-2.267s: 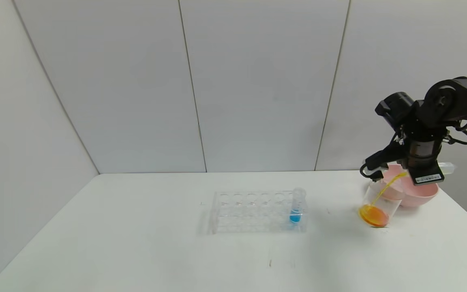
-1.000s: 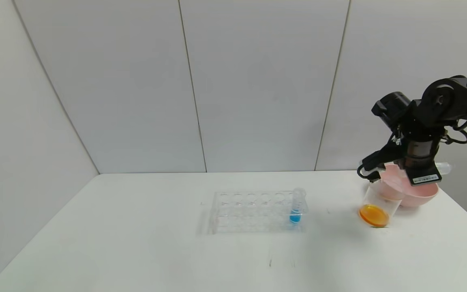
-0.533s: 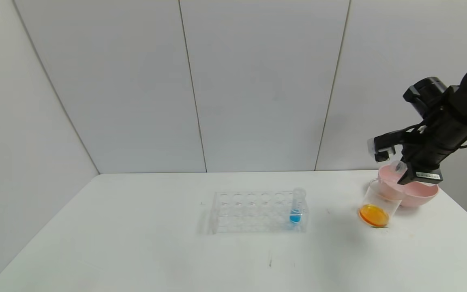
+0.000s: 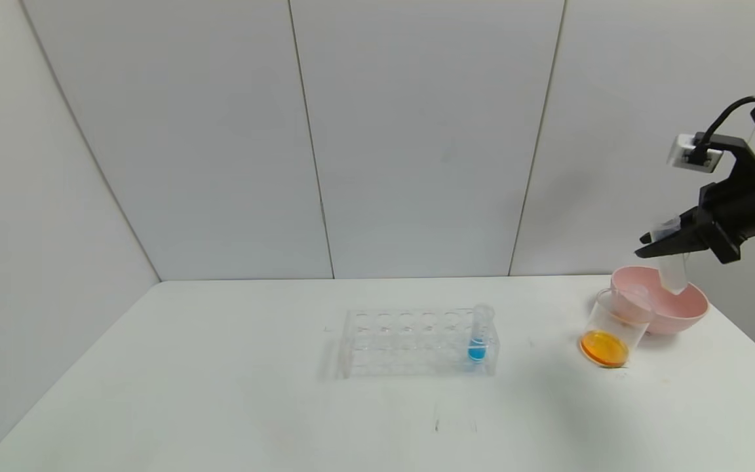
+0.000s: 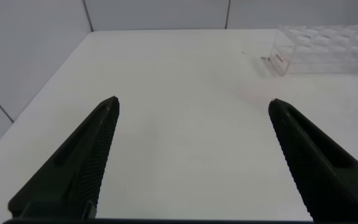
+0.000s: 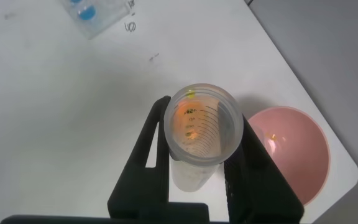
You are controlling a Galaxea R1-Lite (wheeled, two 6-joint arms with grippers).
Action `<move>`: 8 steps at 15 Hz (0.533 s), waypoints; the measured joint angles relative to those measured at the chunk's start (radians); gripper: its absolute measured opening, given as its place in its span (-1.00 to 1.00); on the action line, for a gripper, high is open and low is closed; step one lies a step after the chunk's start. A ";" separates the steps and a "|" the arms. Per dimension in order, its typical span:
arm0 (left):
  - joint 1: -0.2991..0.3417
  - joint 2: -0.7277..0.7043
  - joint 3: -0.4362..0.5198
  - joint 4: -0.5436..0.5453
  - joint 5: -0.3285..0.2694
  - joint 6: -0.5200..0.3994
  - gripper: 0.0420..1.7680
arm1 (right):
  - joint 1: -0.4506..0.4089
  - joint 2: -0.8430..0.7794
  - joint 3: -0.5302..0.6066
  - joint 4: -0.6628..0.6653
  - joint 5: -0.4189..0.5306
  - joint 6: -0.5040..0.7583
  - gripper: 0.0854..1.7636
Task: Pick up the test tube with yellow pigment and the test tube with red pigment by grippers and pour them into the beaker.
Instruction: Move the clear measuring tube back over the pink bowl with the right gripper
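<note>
Right gripper [image 4: 654, 246]: raised above the pink bowl [image 4: 692, 314] at the right end of the tabletop [image 4: 220, 393]; jaws clamped on an emptied test tube.
Held tube [image 4: 671, 265]: clear, upright to slightly tilted, bottom end hanging over the bowl; only a faint yellow trace near the rim in the right wrist view [image 6: 197, 134], hence probably the test tube with yellow pigment, now poured out.
Beaker [image 4: 610, 331]: on the tabletop just beside the bowl, touching or nearly touching it; holds a shallow layer of orange liquid, consistent with yellow and red mixed.
Test tube with red pigment: not identifiable anywhere; whether it lies in the bowl cannot be told.
Rack [image 4: 417, 341]: mid-tabletop, well apart from the beaker; one tube with blue liquid [image 4: 479, 334] standing at its right end, other holes vacant.
Left gripper [image 5: 191, 155]: parked low over the left part of the tabletop, jaws wide apart, nothing between them.
Progress: pouring appears complete, judging by the orange mix and the drained tube.
Remaining: disposal of the held tube, probably into the bowl below.
</note>
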 joint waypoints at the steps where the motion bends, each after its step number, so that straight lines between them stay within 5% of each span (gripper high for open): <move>1: 0.000 0.000 0.000 0.000 0.000 0.000 0.94 | -0.016 -0.008 0.000 -0.039 0.033 0.082 -0.43; 4: 0.000 0.000 0.000 0.000 0.000 0.000 0.94 | -0.066 -0.020 0.018 -0.223 0.056 0.312 -0.43; 8: 0.000 0.000 0.000 0.000 0.000 0.000 0.94 | -0.153 -0.029 0.164 -0.523 0.060 0.472 -0.43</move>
